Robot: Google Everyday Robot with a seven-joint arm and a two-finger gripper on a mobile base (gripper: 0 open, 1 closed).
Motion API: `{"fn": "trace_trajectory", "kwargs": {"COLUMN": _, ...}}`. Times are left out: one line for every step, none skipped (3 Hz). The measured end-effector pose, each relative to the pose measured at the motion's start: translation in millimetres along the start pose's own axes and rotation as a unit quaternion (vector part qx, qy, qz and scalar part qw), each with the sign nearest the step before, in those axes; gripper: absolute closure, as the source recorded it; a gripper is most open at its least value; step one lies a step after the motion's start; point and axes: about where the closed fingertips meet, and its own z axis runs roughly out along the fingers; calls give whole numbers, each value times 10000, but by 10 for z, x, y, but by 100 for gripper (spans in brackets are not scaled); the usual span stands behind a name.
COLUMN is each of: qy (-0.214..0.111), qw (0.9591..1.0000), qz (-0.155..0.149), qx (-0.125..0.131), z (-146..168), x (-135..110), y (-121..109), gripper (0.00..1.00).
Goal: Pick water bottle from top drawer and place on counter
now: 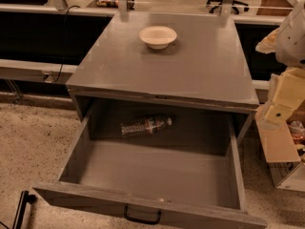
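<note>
The water bottle [145, 126] lies on its side at the back of the open top drawer [157, 175], white cap pointing right. The drawer is pulled far out, with its black handle [142, 217] at the bottom of the view. The counter [162, 68] is the flat grey top of the cabinet above it. My gripper [280, 109], cream-yellow, hangs at the right edge of the view, beside the cabinet's right front corner, above and right of the drawer and well away from the bottle. It holds nothing that I can see.
A white bowl [157, 36] sits near the back of the counter. A cardboard box [281, 156] with items stands on the floor right of the drawer. A black bar [21, 209] stands at the lower left. Speckled floor surrounds the cabinet.
</note>
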Motion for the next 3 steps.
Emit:
{"fn": "trace_trajectory", "kwargs": {"qy": 0, "qw": 10000, "qz": 0, "qx": 0, "z": 0, "x": 0, "y": 0, "gripper": 0}}
{"fn": "trace_trajectory", "kwargs": {"qy": -172, "qw": 9996, "qz": -168, "qx": 116, "z": 163, "x": -182, "y": 34, "gripper": 0}}
{"fn": "trace_trajectory", "kwargs": {"qy": -739, "qw": 9943, "qz": -770, "qx": 4, "z": 660, "x": -869, "y": 448, "gripper": 0}}
